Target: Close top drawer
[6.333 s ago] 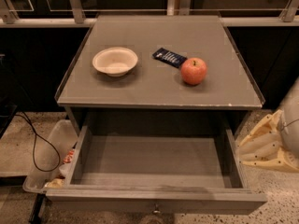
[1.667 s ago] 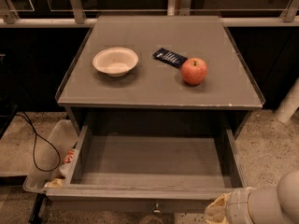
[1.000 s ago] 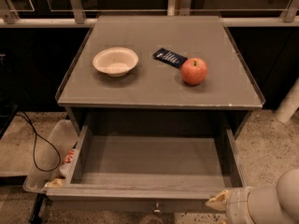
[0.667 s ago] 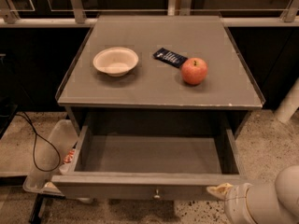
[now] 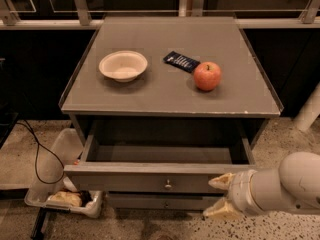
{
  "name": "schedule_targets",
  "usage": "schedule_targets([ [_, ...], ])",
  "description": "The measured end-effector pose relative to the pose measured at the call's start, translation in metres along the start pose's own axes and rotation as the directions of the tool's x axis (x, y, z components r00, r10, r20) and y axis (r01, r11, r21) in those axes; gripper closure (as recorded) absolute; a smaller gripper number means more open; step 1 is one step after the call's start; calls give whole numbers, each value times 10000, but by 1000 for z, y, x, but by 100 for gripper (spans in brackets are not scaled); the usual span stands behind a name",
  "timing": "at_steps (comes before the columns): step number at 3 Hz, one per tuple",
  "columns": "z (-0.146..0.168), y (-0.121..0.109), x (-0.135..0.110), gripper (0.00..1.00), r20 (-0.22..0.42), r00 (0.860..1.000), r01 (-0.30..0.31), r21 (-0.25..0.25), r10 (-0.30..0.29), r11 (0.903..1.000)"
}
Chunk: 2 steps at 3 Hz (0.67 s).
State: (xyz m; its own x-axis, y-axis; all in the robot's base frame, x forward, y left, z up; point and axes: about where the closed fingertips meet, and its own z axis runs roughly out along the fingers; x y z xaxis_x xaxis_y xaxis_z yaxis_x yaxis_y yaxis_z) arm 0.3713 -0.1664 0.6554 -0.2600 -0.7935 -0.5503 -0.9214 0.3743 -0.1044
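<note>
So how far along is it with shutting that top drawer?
Partly done: the top drawer has slid in some way since a second ago. In hand: the end effector, fingers spread, sits at the front panel's right end, apparently pushing. Left: the drawer's inside shows, so it needs pushing flush.

On your cabinet top (image 5: 150, 96) the bowl (image 5: 123, 65) sits left and the apple (image 5: 207, 76) right, with a packet (image 5: 181, 61) between them, slightly behind. Below, the top drawer (image 5: 125, 177) stands partly out. Your gripper (image 5: 216, 198) is before its right end, right of the knob (image 5: 168, 185). A tray (image 5: 56, 151) lies on the floor to the left.
</note>
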Motion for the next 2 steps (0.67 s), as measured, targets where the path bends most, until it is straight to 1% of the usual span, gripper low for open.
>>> schedule_targets([
  [1, 12, -48, -8, 66, -23, 10000, 33, 389, -32, 9992],
  [2, 17, -73, -8, 89, -110, 9999, -30, 611, 37, 9981],
])
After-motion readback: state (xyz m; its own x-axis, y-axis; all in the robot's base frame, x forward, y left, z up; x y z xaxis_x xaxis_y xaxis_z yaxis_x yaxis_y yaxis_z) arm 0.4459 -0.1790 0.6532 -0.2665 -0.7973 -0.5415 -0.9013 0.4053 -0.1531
